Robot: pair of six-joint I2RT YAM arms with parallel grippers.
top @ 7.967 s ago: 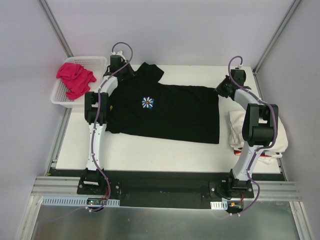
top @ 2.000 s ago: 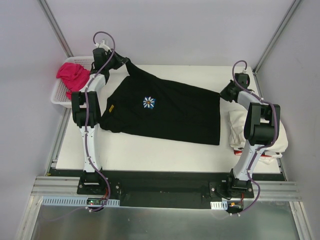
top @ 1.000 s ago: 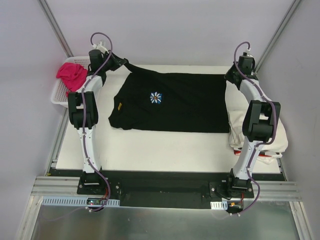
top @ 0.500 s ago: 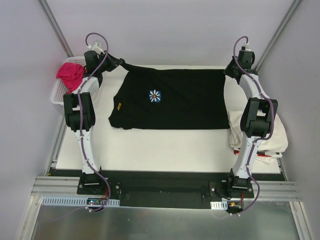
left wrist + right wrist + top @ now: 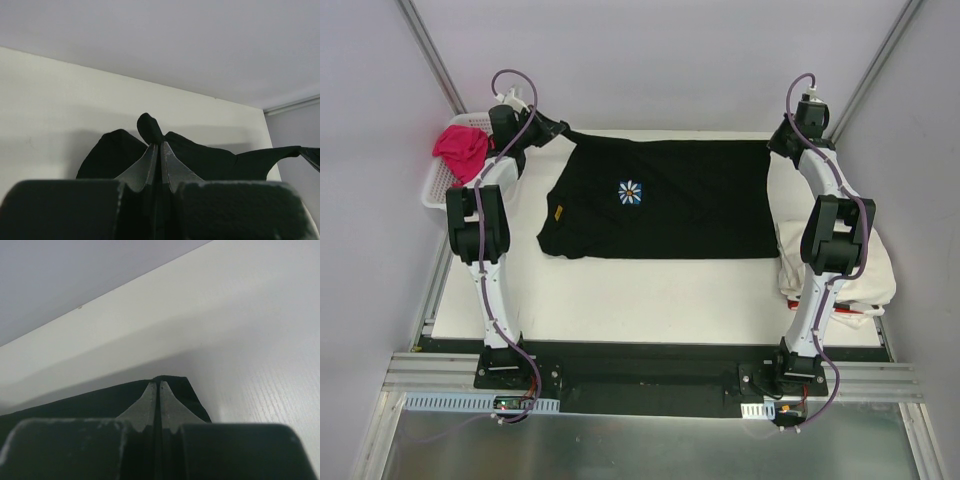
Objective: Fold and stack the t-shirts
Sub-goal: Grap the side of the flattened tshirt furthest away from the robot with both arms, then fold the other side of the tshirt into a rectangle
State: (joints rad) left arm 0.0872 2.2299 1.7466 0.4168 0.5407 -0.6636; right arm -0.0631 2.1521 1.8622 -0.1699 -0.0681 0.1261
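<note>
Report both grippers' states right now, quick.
Left gripper: closed, pinching a far-left bit of the black t-shirt.
Right gripper: closed, pinching the same shirt's far right corner.

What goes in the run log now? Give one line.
left fingers shut on black t-shirt, far left end | right fingers shut on far right corner | shirt stretched between them, daisy up | not yet folded

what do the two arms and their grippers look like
The left arm and right arm match: slim white links between chunky black joint housings, with a thin purplish cable running up each and looping over the wrist. The left gripper and right gripper each have a black body and two grey fingers tapering to a point.
</note>
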